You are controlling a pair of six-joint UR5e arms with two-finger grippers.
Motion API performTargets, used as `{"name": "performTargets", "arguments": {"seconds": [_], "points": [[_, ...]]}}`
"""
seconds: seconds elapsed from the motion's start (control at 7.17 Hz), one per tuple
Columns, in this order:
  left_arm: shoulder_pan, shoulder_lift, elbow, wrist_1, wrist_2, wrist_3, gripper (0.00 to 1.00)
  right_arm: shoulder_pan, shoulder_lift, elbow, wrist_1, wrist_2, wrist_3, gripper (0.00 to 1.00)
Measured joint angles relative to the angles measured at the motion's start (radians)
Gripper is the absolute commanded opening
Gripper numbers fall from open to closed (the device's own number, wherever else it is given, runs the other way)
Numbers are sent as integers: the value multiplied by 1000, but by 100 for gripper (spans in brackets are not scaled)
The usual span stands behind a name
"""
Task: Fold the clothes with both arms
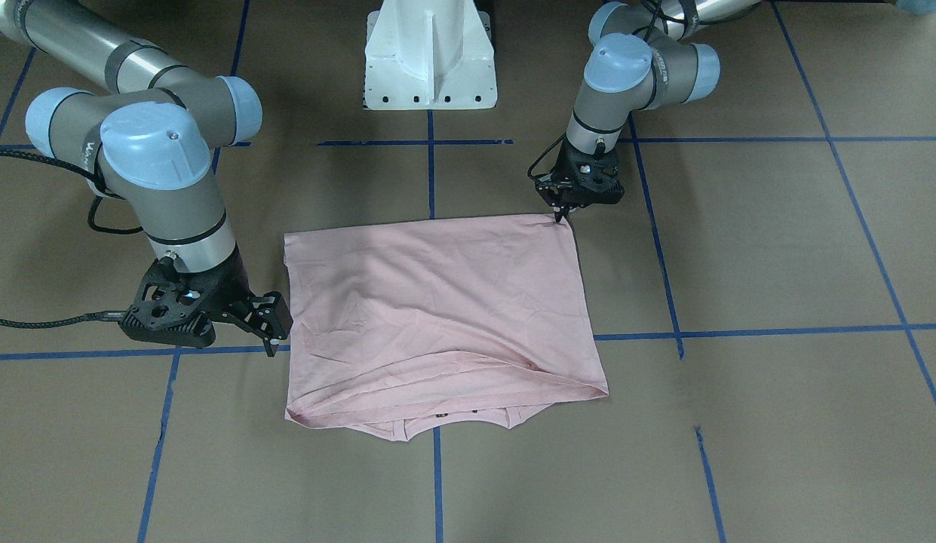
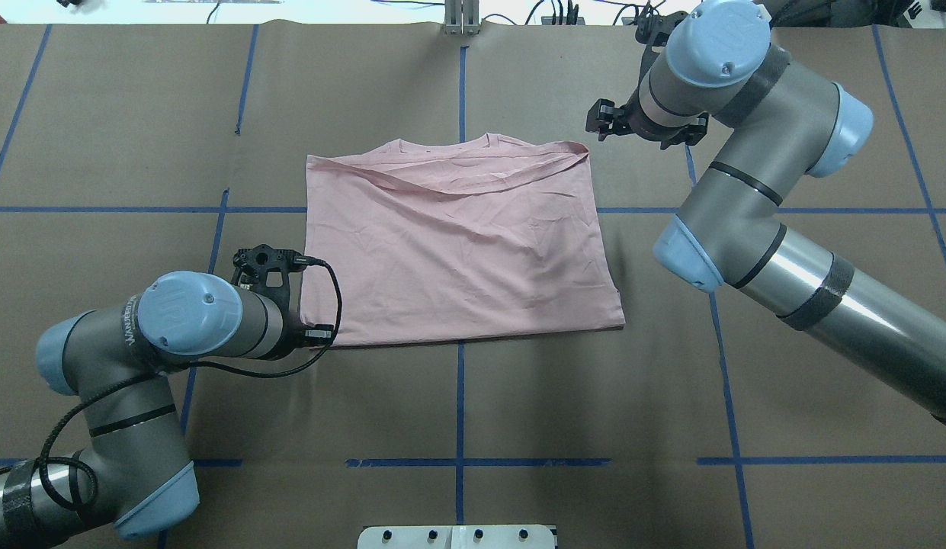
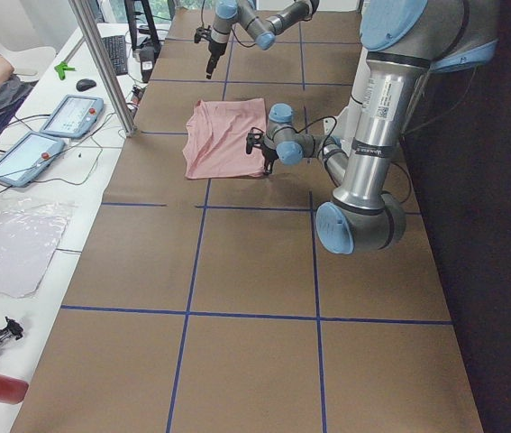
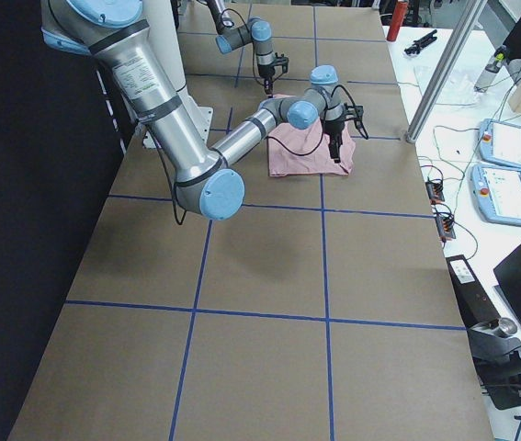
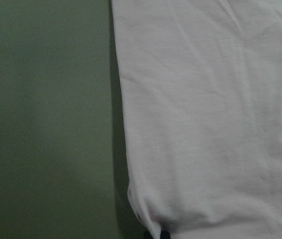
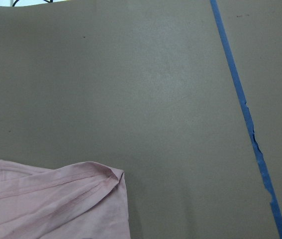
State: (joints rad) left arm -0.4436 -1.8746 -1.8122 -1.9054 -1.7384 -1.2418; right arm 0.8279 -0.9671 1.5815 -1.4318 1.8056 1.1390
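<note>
T-shirt (image 1: 437, 309) corner pinched in left pincer (image 1: 562, 216); right pincer (image 1: 277, 329) spread.

- White lettering runs up the left arm's (image 2: 129, 326) wrist housing: it opens with "WAN", the rest too small to read.
- The same lettering shows on the right arm (image 1: 87, 154), cut off after about three letters.
- Both upper arms carry a printed label, unreadable.
</note>
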Motion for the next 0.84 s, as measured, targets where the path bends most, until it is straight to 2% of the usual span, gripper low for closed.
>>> {"name": "performTargets", "arguments": {"seconds": [0.28,0.42,0.56,0.84], "points": [[-15,4,-22,4,-3,50,0,-11,1,15,44,-4,-2,85],[-54,4,-16,6,0,133,0,-26,0,17,104,-11,-8,88],[-123,3,6,5,0,238,0,-43,-2,14,174,-16,-14,95],[-278,-23,126,-15,-3,438,0,-77,-15,13,276,-25,-50,99]]}}
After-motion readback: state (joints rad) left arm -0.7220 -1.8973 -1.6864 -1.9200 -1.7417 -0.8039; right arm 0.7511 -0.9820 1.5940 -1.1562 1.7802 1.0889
